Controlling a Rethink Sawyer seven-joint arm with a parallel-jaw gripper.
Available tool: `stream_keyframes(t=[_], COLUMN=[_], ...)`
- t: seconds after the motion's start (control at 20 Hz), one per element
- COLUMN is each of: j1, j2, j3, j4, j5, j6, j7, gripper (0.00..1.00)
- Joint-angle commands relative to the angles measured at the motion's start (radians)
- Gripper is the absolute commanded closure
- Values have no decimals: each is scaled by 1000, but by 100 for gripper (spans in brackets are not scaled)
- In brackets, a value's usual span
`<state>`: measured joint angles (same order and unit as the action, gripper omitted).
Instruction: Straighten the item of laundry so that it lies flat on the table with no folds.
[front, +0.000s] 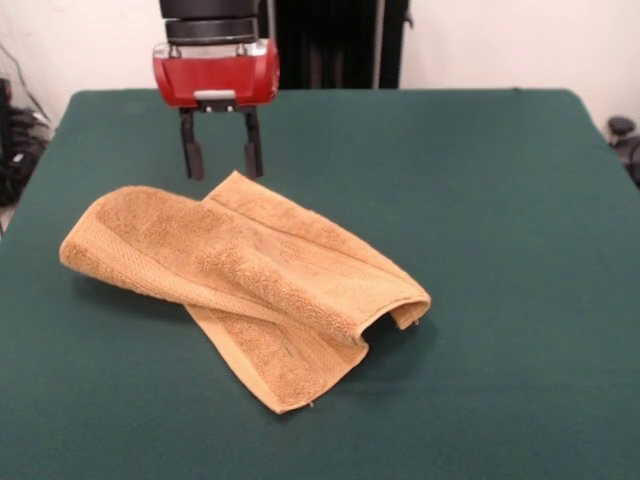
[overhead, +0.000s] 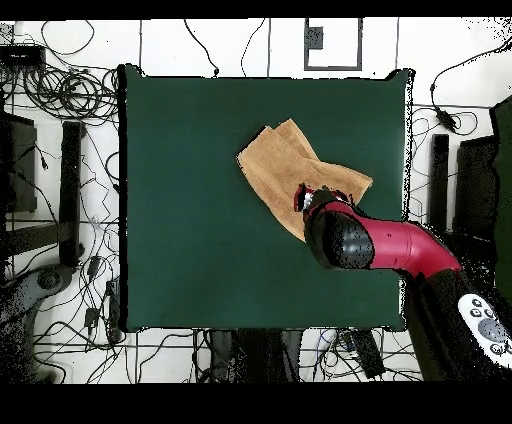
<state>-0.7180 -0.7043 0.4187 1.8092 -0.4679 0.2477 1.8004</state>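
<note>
Your gripper (front: 221, 152) hangs with its two dark fingers (front: 191, 150) spread apart and nothing between them, tips pointing down at a slight tilt above the desk (front: 500, 200). Directly below and just in front of those tips sits the nearest corner of the towel (front: 245, 275), an orange-tan terry cloth; you can see a gap between the fingertips and that corner, so there is no contact. From that corner the towel runs away from the gripper across the green desk, folded over itself: one layer lies crosswise on another, with a rounded fold at the left end in the front view and a loose corner sticking out beyond the upper layer. In the overhead view the arm's red and black body covers part of the towel (overhead: 290, 165), which lies right of the desk's middle (overhead: 180, 200).
</note>
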Motion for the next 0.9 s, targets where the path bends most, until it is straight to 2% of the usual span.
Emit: stream_keyframes(t=[0.05,0.25,0.45,0.65,0.9], j1=[61,64,83,107,79], j2=[107,133,108,41,42], j3=[-44,-52,-68,-94,-51], j4=[-31,-71,-103,-123,-137], j5=[18,26,28,60,94], j6=[145,186,238,411,513], j7=[60,40,28,17,-16], gripper=[0,0,0,0,0])
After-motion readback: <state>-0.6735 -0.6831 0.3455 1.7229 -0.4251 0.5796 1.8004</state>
